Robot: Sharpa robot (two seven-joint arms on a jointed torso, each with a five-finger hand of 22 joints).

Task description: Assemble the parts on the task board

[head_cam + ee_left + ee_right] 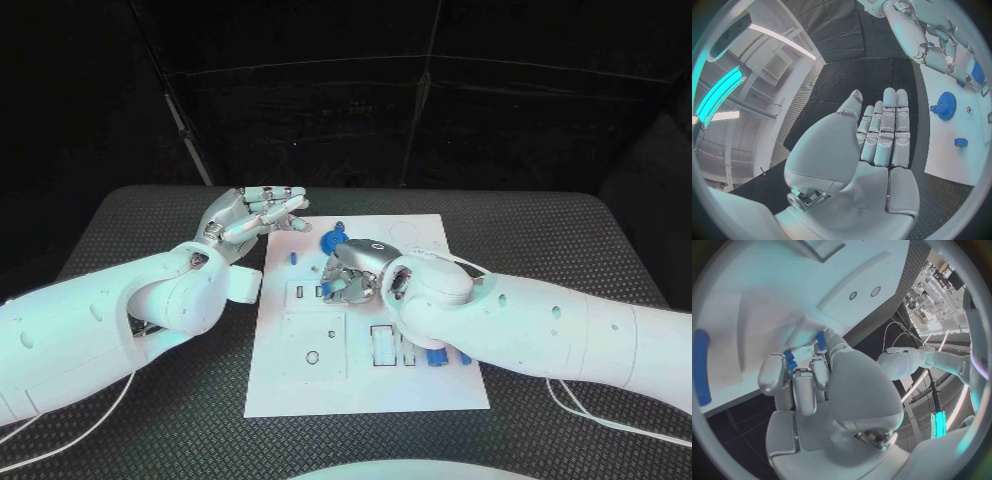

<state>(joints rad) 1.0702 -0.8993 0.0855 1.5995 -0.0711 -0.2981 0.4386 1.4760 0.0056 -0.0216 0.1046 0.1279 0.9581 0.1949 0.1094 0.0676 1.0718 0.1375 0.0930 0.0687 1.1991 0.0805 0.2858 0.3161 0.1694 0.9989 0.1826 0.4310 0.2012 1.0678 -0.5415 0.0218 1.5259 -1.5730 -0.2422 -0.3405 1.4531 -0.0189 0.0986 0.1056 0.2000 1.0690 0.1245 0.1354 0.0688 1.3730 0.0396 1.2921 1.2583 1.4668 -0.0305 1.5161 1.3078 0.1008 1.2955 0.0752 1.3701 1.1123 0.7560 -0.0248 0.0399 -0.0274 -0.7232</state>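
Note:
The white task board [325,385] lies in the middle of the table. My right hand [352,272] is over the board's middle, fingers curled around a small blue part [789,360] that it pinches. The right hand [941,42] also appears in the left wrist view, with blue [976,73] at its fingertips. A blue gear [332,240] stands on the board just beyond it. My left hand [260,211] hovers off the board's far left corner, fingers [887,131] straight and holding nothing.
Two blue parts [437,355] lie by the board's slots under my right forearm, and a small blue peg [293,257] stands near the left edge. Black mat [159,430] surrounds the board.

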